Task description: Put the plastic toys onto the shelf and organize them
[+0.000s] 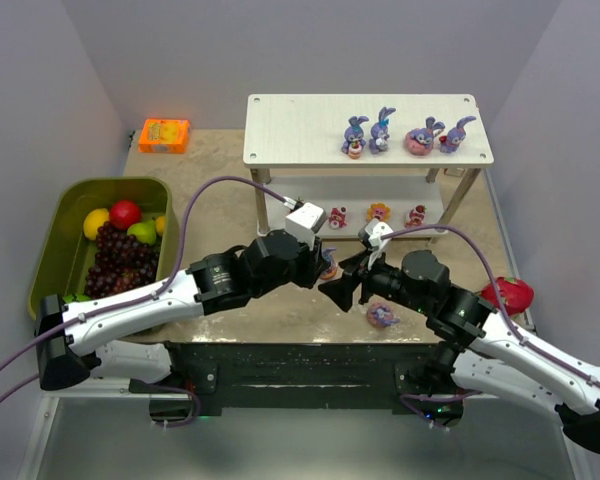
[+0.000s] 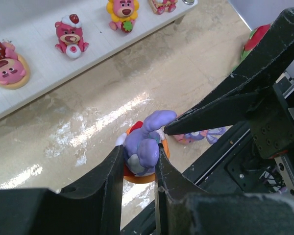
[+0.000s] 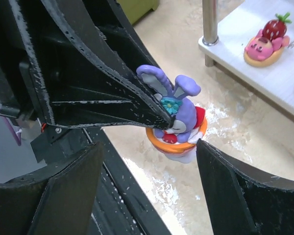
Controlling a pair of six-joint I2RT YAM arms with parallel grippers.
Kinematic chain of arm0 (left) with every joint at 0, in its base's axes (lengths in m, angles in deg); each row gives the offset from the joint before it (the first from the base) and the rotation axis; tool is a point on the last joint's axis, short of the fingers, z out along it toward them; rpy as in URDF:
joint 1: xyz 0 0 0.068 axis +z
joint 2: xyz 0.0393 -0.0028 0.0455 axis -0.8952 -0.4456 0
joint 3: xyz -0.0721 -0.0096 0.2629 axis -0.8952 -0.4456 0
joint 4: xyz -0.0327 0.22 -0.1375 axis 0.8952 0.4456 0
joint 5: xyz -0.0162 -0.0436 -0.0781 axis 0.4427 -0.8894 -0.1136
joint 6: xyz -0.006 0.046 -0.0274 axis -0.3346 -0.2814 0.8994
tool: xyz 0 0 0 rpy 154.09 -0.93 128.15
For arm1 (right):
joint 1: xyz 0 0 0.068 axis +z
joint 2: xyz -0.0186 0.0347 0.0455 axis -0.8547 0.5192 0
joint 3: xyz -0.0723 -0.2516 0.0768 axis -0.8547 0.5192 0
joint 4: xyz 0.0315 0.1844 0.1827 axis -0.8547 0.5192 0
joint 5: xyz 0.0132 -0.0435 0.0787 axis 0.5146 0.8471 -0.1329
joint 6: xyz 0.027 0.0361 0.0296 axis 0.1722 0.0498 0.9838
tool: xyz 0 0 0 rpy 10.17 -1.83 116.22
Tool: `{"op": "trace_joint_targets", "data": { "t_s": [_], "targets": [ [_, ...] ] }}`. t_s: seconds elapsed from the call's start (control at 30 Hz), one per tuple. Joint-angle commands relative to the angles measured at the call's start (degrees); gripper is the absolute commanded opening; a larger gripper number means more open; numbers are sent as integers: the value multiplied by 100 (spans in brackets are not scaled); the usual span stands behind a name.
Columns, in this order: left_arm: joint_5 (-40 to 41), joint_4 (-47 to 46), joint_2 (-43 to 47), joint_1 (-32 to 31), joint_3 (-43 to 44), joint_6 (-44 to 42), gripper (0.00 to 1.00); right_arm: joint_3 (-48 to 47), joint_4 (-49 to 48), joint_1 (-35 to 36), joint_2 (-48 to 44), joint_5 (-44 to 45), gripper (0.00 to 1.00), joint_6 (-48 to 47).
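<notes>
My left gripper (image 1: pixel 325 267) is shut on a purple-blue bunny on an orange base (image 2: pixel 146 139) and holds it well above the table in front of the shelf (image 1: pixel 300 125). In the right wrist view the bunny (image 3: pixel 182 117) hangs between my right gripper's (image 3: pixel 149 164) wide-open fingers, which do not touch it. My right gripper (image 1: pixel 337 290) faces the left one. Several bunnies (image 1: pixel 355 135) stand on the shelf's top board. Small cake-like figures (image 1: pixel 378 212) stand on the lower board (image 2: pixel 44 73). Another bunny (image 1: pixel 383 316) lies on the table under the right arm.
An olive-green bin (image 1: pixel 55 235) with fruit stands at the left. An orange box (image 1: pixel 164 135) sits at the back left. A pink-red dragon fruit (image 1: pixel 508 294) lies at the right edge. A shelf leg (image 3: pixel 209 22) is close behind the held bunny.
</notes>
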Motion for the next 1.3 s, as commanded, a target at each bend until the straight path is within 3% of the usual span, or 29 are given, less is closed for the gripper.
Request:
{"op": "trace_joint_targets", "data": {
  "t_s": [0.0,0.33,0.6,0.83,0.93,0.97,1.1,1.17,1.2,1.27],
  "targets": [
    [-378,11,335,-7,392,88,0,-460,15,81,141,378,80,-282],
    [-159,380,352,-7,568,256,0,-821,428,169,71,871,80,-520],
    [-431,161,423,-7,629,186,0,-795,51,205,493,160,80,-564],
    [-545,125,449,-7,673,168,0,-786,-125,310,730,150,79,-546],
    [-572,108,493,-7,673,159,0,-803,-178,328,818,238,68,-476],
    [-563,108,511,-7,665,159,0,-803,-187,328,836,308,52,-467],
    [-519,152,520,-7,664,177,1,-891,-135,337,924,449,22,-309],
    [-432,195,555,-7,673,186,10,-900,-126,337,950,449,13,-283],
    [-370,222,572,-7,673,212,26,-900,-117,328,950,449,6,-265],
    [-186,301,686,-7,665,247,43,-909,-91,337,933,562,2,-239]
  ]
}}
